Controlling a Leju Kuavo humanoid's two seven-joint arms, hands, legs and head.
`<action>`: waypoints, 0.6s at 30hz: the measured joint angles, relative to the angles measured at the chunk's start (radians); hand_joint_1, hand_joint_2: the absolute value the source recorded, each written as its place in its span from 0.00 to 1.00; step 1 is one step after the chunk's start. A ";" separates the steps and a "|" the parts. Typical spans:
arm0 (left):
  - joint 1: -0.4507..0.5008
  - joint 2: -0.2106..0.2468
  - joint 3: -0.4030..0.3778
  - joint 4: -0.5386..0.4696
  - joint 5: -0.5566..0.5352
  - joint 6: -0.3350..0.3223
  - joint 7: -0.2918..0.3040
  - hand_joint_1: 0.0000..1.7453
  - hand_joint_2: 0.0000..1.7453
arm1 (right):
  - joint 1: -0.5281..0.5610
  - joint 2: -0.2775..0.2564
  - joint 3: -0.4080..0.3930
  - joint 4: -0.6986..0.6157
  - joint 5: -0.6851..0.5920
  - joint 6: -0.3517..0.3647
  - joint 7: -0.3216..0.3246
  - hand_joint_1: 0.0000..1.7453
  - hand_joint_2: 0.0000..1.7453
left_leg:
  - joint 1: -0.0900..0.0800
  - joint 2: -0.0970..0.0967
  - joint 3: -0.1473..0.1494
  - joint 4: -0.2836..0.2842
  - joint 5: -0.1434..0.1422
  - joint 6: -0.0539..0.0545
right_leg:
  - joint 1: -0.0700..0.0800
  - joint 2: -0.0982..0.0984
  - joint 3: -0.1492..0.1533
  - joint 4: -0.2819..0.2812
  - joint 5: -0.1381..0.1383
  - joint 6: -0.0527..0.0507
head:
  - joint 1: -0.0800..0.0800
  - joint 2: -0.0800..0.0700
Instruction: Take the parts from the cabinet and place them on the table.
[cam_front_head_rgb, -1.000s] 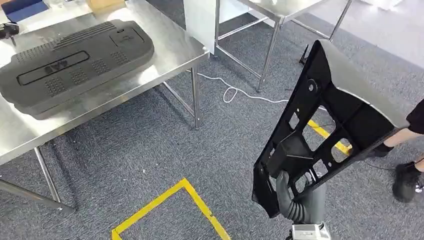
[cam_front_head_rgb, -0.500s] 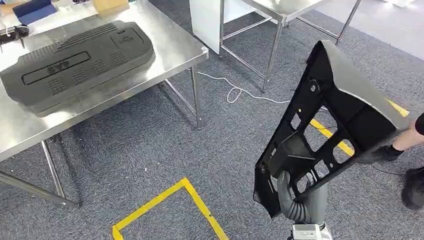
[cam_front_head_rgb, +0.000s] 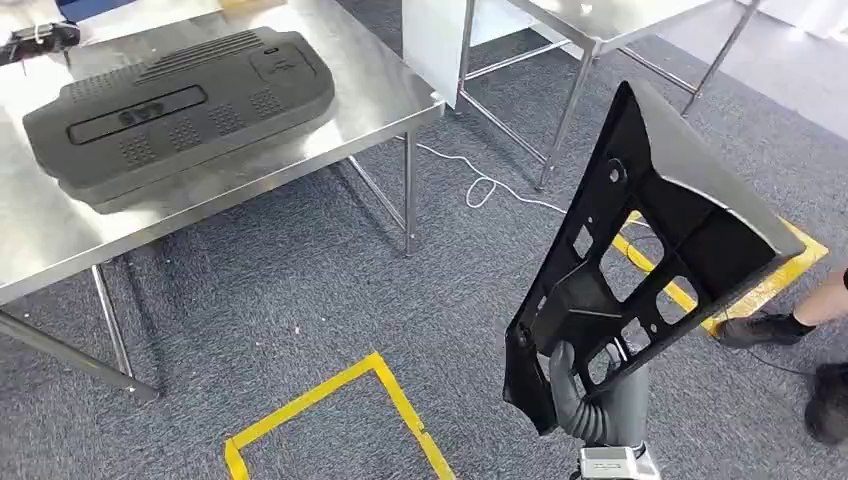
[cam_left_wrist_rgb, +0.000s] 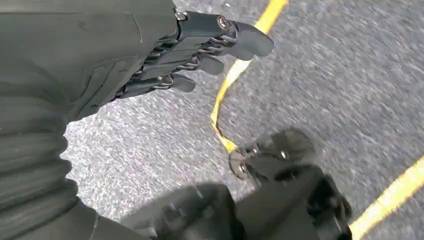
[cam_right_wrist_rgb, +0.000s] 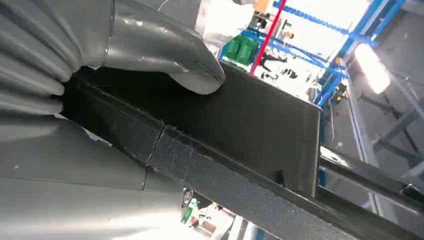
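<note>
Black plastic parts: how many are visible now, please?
2. One flat ribbed black plastic cover lies on the steel table; one black plastic bracket with cut-outs is held upright by the right hand. Others may be out of view.

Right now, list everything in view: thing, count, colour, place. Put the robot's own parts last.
Perforated panel: one, black, held up over the floor at the robot's right, tilted.
Ribbed cover: one, dark grey, lying flat on the near table.
Near table: one, bare steel, ahead on the left.
Far table: one, bare steel, further back, partly cut off.
Cable: one, white, looped on the carpet between the tables.
Floor tape: several strips, yellow, on the grey carpet.
Person's shoes: two, black, at the right edge.
Right hand: grey, grips the panel's lower end.
Left hand: dark fingers held apart, holding nothing, above the carpet.
</note>
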 joint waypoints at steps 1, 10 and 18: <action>-0.001 0.001 0.001 0.000 0.000 0.000 0.000 0.00 1.00 | 0.000 0.000 0.000 0.000 0.001 0.000 0.000 1.00 1.00 | 0.000 -0.004 -0.003 0.000 0.001 0.006 | 0.000 0.010 -0.029 0.060 -0.031 -0.006 | 0.002 0.000; -0.002 -0.002 0.003 0.000 0.000 0.000 0.000 0.00 1.00 | 0.000 0.000 0.001 0.003 0.003 0.000 0.000 1.00 1.00 | -0.009 -0.071 -0.008 0.006 0.005 -0.005 | -0.004 0.066 0.003 -0.032 0.024 0.016 | 0.003 0.000; 0.001 -0.002 0.007 0.000 0.000 0.000 -0.001 0.00 1.00 | 0.002 0.000 -0.001 0.004 0.004 0.000 0.000 1.00 1.00 | -0.003 -0.013 -0.112 0.220 -0.113 -0.038 | -0.007 0.009 0.009 -0.037 0.037 -0.039 | -0.007 0.000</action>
